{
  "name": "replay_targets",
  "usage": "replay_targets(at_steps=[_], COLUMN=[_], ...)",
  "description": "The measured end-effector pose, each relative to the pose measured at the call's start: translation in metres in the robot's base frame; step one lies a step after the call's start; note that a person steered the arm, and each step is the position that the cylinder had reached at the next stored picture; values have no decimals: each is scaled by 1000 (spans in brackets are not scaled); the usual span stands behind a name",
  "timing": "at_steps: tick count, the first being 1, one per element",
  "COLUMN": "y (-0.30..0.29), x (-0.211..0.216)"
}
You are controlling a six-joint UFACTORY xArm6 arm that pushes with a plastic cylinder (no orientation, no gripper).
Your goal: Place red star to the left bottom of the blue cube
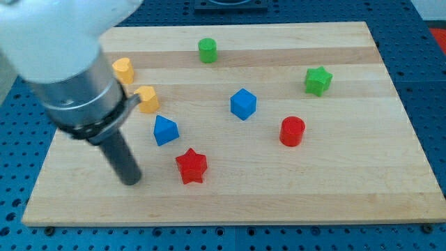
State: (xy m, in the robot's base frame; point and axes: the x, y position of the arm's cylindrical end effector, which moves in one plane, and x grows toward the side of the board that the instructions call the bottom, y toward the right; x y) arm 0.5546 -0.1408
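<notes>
Here your counter (334, 188) is a pale wooden board with lengthwise grain stripes, lying on a blue perforated base (432, 104); nothing on it serves as a container, so every block sits loose on the bare wood. There is no hand on this arm, so no open or closed state to tell: you have a broad grey cylinder at the view's upper left that narrows to a dark rod, and my tip (131, 181) meets the wood toward the view's lower left. The red star (191, 166) lies just to the view's right of the tip, near it but with a strip of wood between them. That star is a chunky, matte, plastic-looking piece with blunt points, and it sits toward the view's bottom and left of the blue cube (243, 104), well apart from it. The blue cube stands near the middle of the board with one corner turned toward you. Between star and cube, further to the view's left, is a second blue block (165, 130) with sloping faces, a wedge or prism as far as you can tell. Two yellow blocks (123, 70) (147, 99) lie close beside the arm's grey body, their shapes partly hidden. A green cylinder (208, 50) stands near the view's top edge, a green star (318, 80) at the upper right, and a red cylinder (292, 131) to the lower right of the cube.
</notes>
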Motion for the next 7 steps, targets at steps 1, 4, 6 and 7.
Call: replay_targets(at_steps=[1,4,6,7], y=[58,88,145,152], x=[-1,19,21,-10])
